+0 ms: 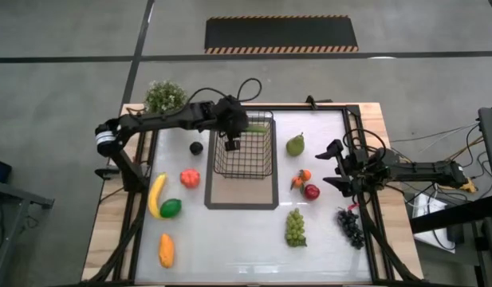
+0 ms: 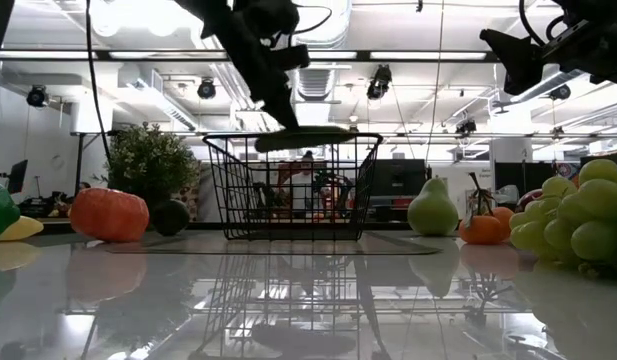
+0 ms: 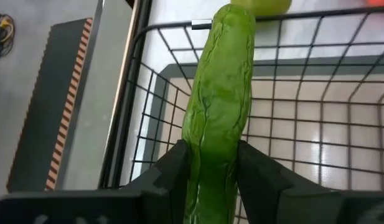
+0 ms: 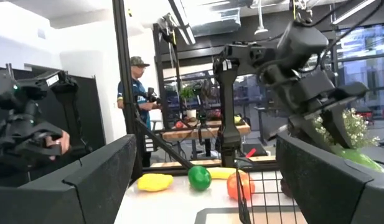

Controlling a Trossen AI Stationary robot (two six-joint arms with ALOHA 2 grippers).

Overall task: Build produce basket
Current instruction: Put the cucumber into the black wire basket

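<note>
The basket [image 1: 247,155] stands near the middle of the glossy white table [image 1: 230,247], on the far half of a flat dark-bordered mat [image 1: 242,195], and we see its mesh mirrored in the tabletop from the low camera. Over its open top the left gripper [image 3: 211,171] is clamped on a green cucumber [image 3: 220,106], held level just at the rim.

The right gripper [image 1: 335,166] hangs above the table's right side, fingers wide apart and holding nothing.

Around the basket we count the rest of the produce: a pear [image 1: 295,145], orange pieces [image 1: 301,178], a red apple [image 1: 311,191], green grapes [image 1: 295,227] and dark grapes [image 1: 350,226] to the right; a tomato [image 1: 190,178], a banana [image 1: 156,194], a lime, a mango and a small dark round fruit to the left.

A potted plant [image 1: 164,96] sits at the far left corner. Beyond the table, the room is a bright workshop with ceiling lights, and a person [image 4: 137,106] in a cap stands among other rigs.
</note>
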